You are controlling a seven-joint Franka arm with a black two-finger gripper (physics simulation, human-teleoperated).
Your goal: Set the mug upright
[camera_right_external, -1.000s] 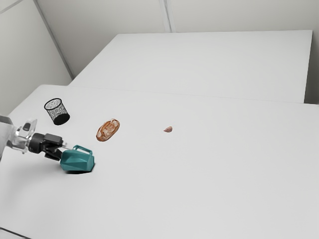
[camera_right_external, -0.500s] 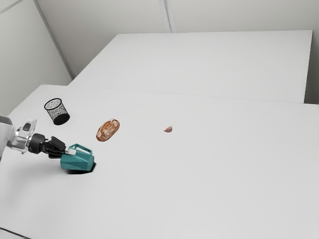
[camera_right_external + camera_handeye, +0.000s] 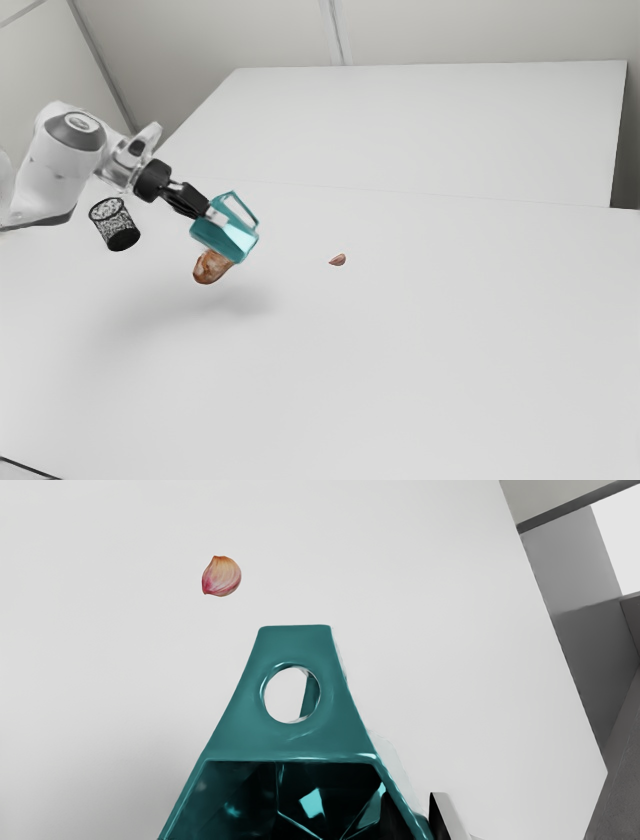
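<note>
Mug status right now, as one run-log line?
mug: raised above table, tilted, not yet upright | hand: shut on mug's wall | bread, garlic clove: on table

1. A black mesh cup (image 3: 114, 224) with a solid dark base stands on the white bench (image 3: 400, 380), toward the exterior view's left.
2. A brown bread loaf (image 3: 210, 267), partly hidden, lies between the cup and the clove.
3. A pinkish clove (image 3: 221, 576) lies on the bench, well apart from the cup.
4. Pale walls (image 3: 230, 35) rise behind.
</note>
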